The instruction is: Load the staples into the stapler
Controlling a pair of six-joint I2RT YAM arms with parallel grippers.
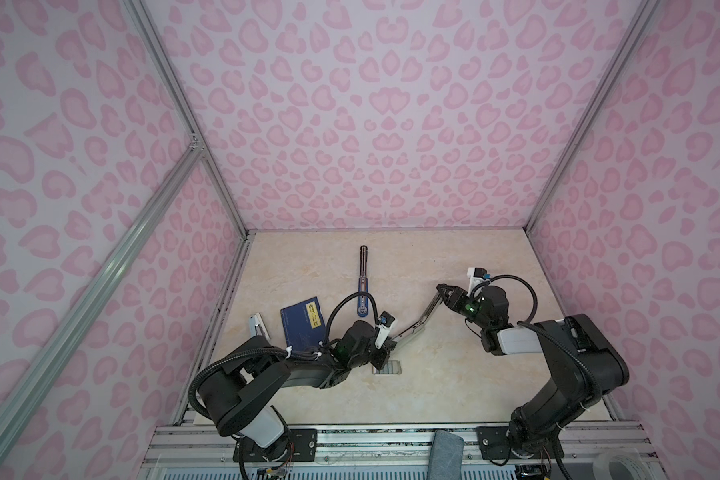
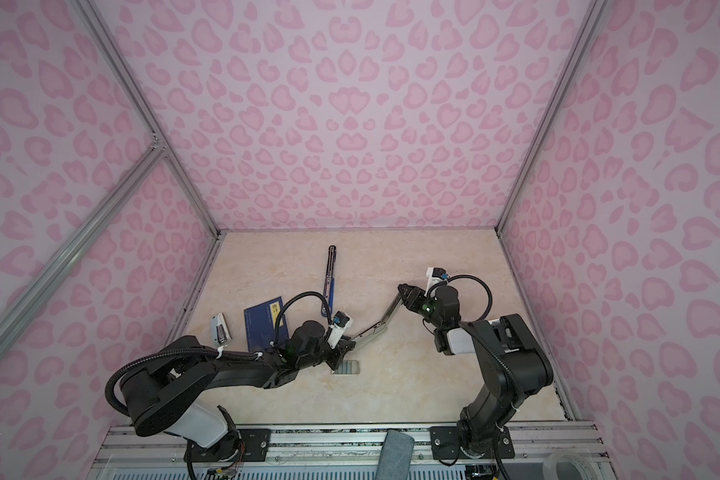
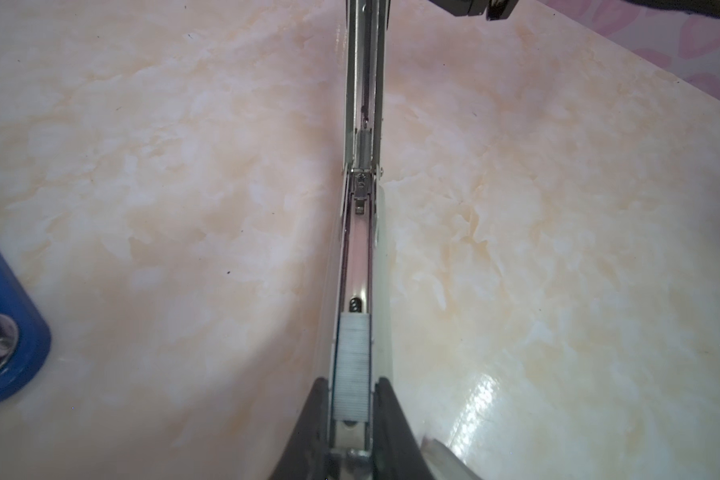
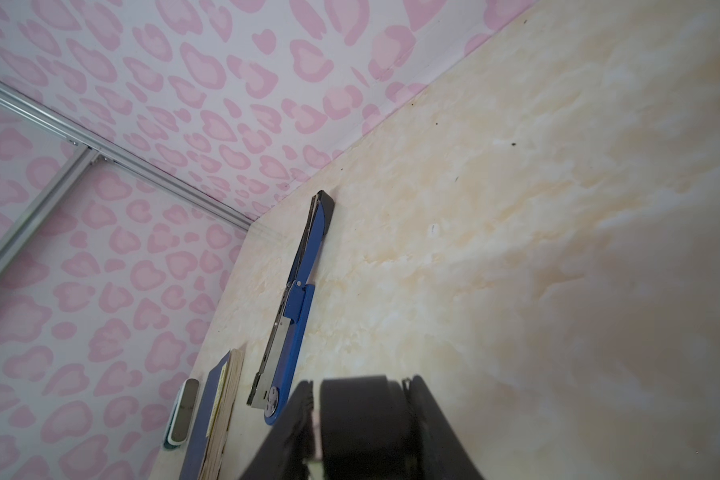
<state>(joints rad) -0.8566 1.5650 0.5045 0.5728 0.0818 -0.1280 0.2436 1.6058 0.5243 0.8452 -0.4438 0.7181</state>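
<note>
Left wrist view: we see the staples [image 3: 352, 368] in the open channel of the stapler [image 3: 358, 249], left fingers [image 3: 304, 432] clamped on it, right fingers [image 4: 433, 424] letting go of its far end; we judge skewed closing could dislodge them.

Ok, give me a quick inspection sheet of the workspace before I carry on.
Surface: marble-look table, no spills seen.
Job's things: stapler open between both grippers; strip of staples lying in its channel; pale tray of strips under left gripper.
Clutter: long blue stapler, dark blue booklet, small white box, none touched.
Grippers: left gripper fingers clamp the stapler's channel; right gripper is letting go of its upper arm.
Cables: black hoses loop above both wrists, none snagged.
Surroundings: pink patterned walls; nothing seen intruding.
</note>
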